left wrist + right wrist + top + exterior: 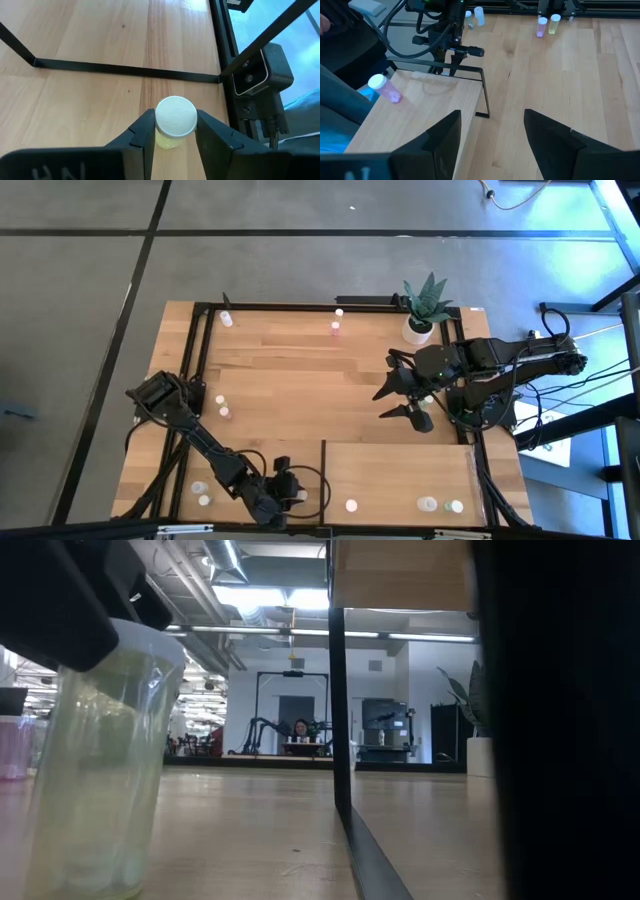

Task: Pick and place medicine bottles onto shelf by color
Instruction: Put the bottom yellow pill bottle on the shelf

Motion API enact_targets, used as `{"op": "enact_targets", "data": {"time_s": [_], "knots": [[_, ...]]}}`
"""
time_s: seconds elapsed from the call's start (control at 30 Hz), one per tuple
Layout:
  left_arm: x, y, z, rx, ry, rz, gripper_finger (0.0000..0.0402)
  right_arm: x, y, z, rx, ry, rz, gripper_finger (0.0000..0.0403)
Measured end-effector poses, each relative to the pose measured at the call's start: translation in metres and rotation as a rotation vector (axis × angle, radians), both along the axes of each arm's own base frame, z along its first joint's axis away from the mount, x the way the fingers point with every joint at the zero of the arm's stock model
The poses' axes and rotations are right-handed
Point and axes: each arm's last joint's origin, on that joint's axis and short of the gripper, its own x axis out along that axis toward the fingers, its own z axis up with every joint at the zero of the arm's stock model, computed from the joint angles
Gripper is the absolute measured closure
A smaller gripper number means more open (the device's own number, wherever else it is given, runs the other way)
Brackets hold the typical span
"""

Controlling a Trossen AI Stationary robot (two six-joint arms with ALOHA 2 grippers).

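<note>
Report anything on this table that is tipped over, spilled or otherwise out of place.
One pink bottle stands upright on the shelf, and the other bottles in view, such as the two at the far edge, stand upright. No spill or damage shows.

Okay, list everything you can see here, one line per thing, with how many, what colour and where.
medicine bottles: about ten loose, whitish caps, some pink, yellow or green; scattered on the tabletop, three along one edge of the shelf
pale yellow bottle: one, white cap; between the left gripper's fingers
shelf: one, pale wood, black frame; right part of the table
potted plant: one, green in a white pot; table's right side
tabletop: one, planked wood
people: two; one far back in the room, one seated close by the table
left gripper: closed on the pale yellow bottle
right gripper: open, empty, above the tabletop
</note>
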Motion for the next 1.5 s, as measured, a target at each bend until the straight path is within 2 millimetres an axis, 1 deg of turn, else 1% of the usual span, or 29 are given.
{"op": "enact_targets", "data": {"time_s": [0.2, 0.43, 0.63, 0.8, 1.07, 1.2, 1.33, 1.5], "knots": [[-0.001, -0.001, 0.002, -0.027, 0.0, 0.014, 0.0293, 0.0, 0.0, 0.0, -0.001, 0.0, 0.001, 0.0185], [-0.004, 0.0, 0.018, -0.071, -0.025, 0.031, 0.0293, 0.0, 0.0, 0.0, -0.003, -0.001, 0.002, 0.0185], [-0.01, 0.006, 0.038, -0.099, -0.038, 0.048, 0.0294, 0.0, 0.0, -0.001, -0.004, 0.005, 0.002, 0.0185], [-0.019, 0.014, 0.061, -0.1, -0.037, 0.05, 0.0294, -0.001, 0.0, -0.001, -0.005, 0.008, 0.003, 0.0185], [-0.037, 0.039, 0.095, -0.041, -0.027, 0.094, 0.0294, 0.0, 0.0, -0.001, -0.005, 0.007, 0.003, 0.0185], [-0.044, 0.057, 0.113, -0.005, -0.054, 0.157, 0.0294, 0.0, 0.0, -0.001, -0.005, 0.007, 0.003, 0.0185], [-0.047, 0.079, 0.131, -0.007, -0.076, 0.212, 0.0294, 0.0, 0.0, -0.001, -0.004, 0.007, 0.002, 0.0185], [-0.045, 0.107, 0.141, 0.016, -0.06, 0.287, 0.0294, 0.0, -0.001, -0.001, -0.02, 0.004, -0.019, 0.0185]]}}
